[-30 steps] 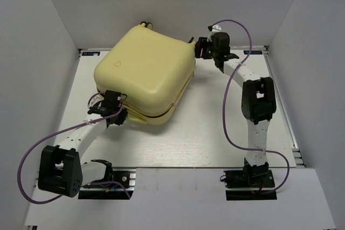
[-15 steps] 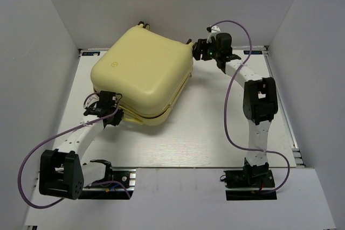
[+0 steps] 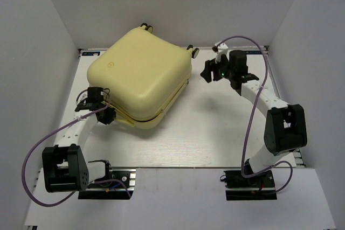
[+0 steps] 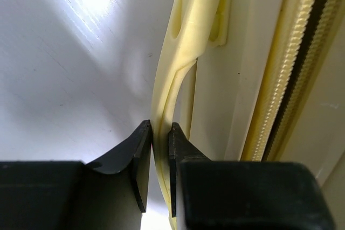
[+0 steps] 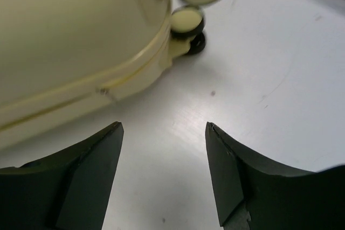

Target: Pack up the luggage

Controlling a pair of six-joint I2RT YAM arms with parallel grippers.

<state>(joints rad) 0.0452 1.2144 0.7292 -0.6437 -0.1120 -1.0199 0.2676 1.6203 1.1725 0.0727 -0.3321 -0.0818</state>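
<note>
The luggage (image 3: 140,76), a pale yellow hard-shell suitcase, lies closed on the table, turned diagonally with its wheels toward the back. My left gripper (image 3: 108,112) is at its near left edge, shut on the suitcase's pale yellow handle strap (image 4: 167,84); the zipper rim (image 4: 294,63) runs just right of it. My right gripper (image 3: 207,72) is open and empty, hovering right of the suitcase's back right corner. In the right wrist view the shell (image 5: 70,30) and its small wheels (image 5: 188,22) lie ahead of the open fingers (image 5: 89,171).
The white table (image 3: 215,127) sits inside grey walls on three sides. Purple cables loop from both arms. The suitcase covers the back left part of the table.
The suitcase has slid and turned to the left, drawn by my left gripper. My right gripper has moved away from the back right corner, toward the front and slightly to the right.
</note>
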